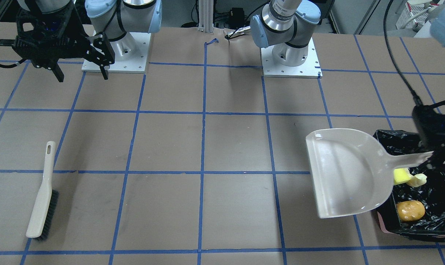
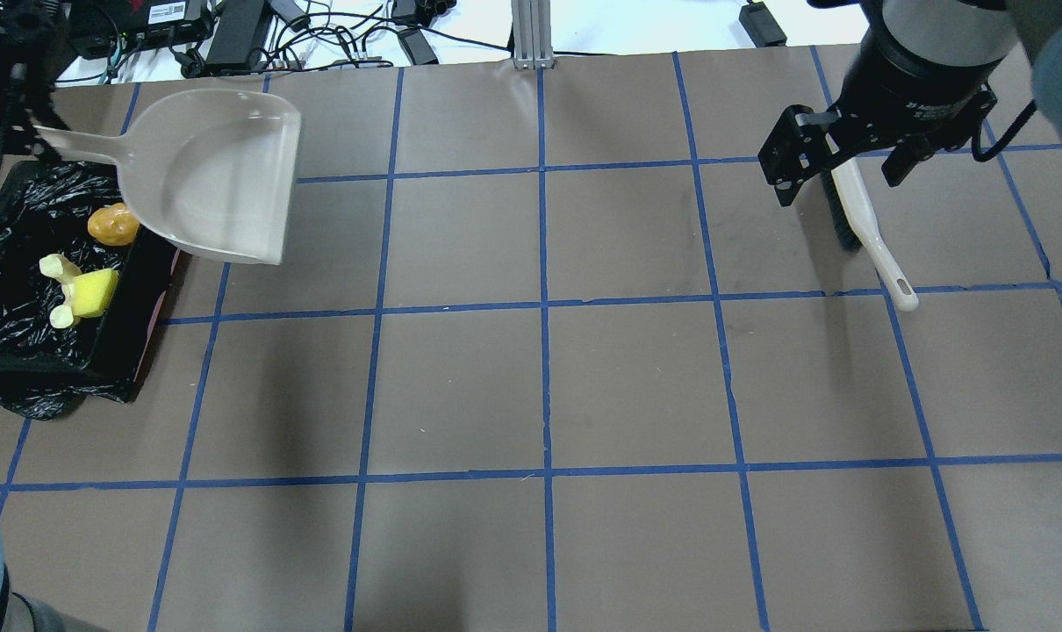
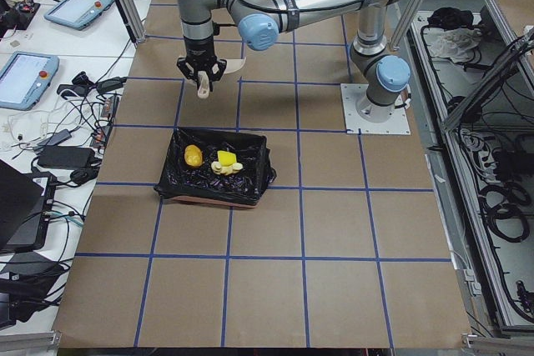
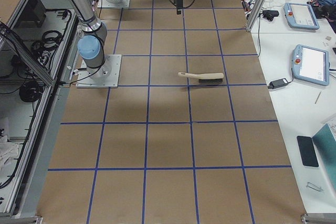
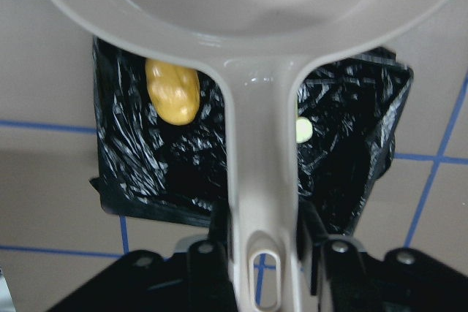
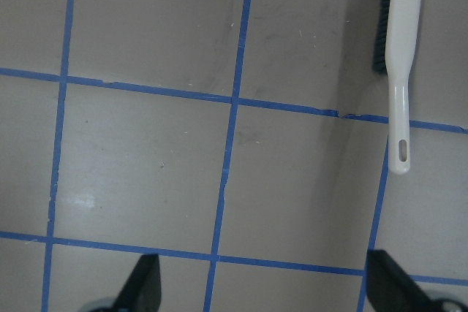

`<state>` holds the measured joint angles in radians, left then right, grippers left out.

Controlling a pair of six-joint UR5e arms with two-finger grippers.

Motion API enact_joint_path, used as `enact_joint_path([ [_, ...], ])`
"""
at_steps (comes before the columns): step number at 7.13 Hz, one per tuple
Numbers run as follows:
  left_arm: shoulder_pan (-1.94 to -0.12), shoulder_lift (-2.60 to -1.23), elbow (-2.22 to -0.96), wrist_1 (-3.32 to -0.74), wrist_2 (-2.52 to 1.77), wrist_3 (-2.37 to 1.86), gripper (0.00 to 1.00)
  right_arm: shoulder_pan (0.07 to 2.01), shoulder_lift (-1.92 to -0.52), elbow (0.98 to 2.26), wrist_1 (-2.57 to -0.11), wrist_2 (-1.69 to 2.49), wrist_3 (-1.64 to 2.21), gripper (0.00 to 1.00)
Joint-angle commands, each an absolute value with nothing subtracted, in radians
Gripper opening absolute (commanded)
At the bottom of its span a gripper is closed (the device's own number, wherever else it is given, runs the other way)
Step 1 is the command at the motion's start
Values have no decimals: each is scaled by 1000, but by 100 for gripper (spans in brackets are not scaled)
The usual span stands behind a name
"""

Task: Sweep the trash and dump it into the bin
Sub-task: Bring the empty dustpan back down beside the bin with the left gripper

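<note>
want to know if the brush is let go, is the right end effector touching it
Apart. The front-facing view shows the right end effector open in the air and the brush lying on the table, with a wide gap between them.

Open room across the table's (image 2: pixel 540 377) middle. Dustpan (image 2: pixel 219 180) hangs over bin's (image 2: pixel 145 290) far corner; rest of bin open above. Brush (image 2: pixel 878 254) lies on robot's right side.
</note>
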<state>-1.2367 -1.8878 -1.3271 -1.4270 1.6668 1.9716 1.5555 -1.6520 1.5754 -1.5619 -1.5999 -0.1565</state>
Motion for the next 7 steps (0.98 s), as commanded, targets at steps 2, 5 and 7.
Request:
enact_joint_path([
  [2,-1330,-1986,-1330,-1387,1605,1976,0,1554,-1652,1575,-1562,-1600,-156,100],
  [5,-1330,-2071,-1338,-1272,1598,1974,0,1552,-1652,1575,-1565,-1608,-156,100],
  [7,-1333,-2115,-1350,-1229,1597,1956,0,1551,-1652,1575,-1563,-1608,-156,100],
])
